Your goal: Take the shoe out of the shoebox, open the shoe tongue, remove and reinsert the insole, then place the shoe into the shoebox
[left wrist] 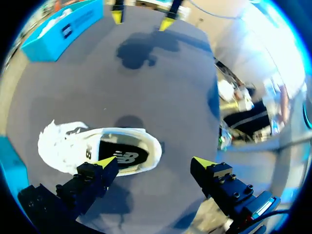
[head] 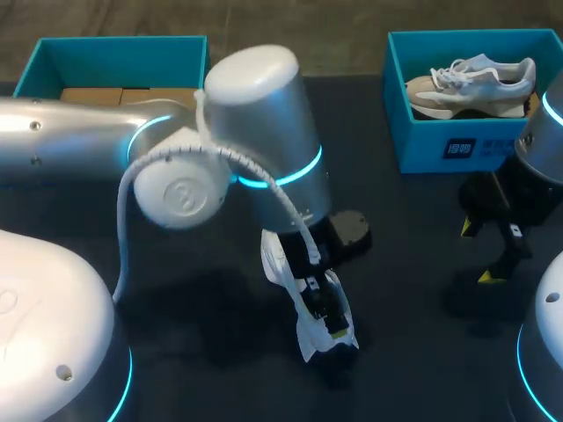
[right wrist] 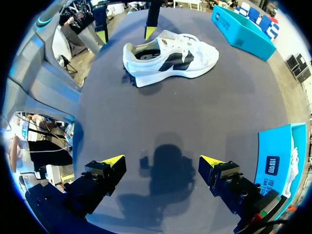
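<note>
Our white shoe [right wrist: 170, 53] sits on its sole mid-way across the surface [right wrist: 195, 122], under our left hand [left wrist: 153, 163], whose fingers are apart. Our right hand [right wrist: 162, 161] hangs spread to its right. The shoe is probably light and soft-sided, so we'd pinch the stiffer heel collar [left wrist: 152, 146].

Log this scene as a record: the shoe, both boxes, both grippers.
shoe: white sneaker with black logo, out of the boxes, upright on the dark table
left arm: left gripper open, one fingertip over the sneaker's heel opening
right arm: right gripper open, over bare table, apart from the sneaker
left box: blue cardboard shoebox, no shoe visible inside
right box: second blue shoebox, holding a pale sneaker
</note>
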{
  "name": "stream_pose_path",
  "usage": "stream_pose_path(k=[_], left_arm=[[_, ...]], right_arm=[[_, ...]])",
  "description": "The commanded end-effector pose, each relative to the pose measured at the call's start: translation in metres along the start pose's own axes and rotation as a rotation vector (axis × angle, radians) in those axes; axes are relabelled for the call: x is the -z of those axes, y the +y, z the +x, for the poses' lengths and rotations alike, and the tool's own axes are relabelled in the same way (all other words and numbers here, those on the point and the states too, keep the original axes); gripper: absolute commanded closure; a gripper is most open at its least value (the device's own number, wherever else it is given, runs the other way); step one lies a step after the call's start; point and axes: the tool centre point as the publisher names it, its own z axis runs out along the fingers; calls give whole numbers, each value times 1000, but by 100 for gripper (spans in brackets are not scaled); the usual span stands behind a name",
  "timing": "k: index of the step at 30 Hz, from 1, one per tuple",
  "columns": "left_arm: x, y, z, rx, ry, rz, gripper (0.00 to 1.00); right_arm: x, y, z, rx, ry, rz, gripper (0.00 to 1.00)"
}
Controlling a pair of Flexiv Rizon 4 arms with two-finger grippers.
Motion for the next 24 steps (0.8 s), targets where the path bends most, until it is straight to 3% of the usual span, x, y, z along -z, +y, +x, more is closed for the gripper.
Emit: stream_pose_path(k=[1, 13, 24], left_arm=[[-14, -3, 2, 78, -55, -15, 0], [-31, -19, 3, 28, -53, -94, 0], [-52, -12, 10, 27, -83, -188, 0]], right_arm=[[0, 0, 1, -1, -2, 2, 0], [0, 0, 1, -1, -2, 2, 0], [0, 0, 1, -1, -2, 2, 0]])
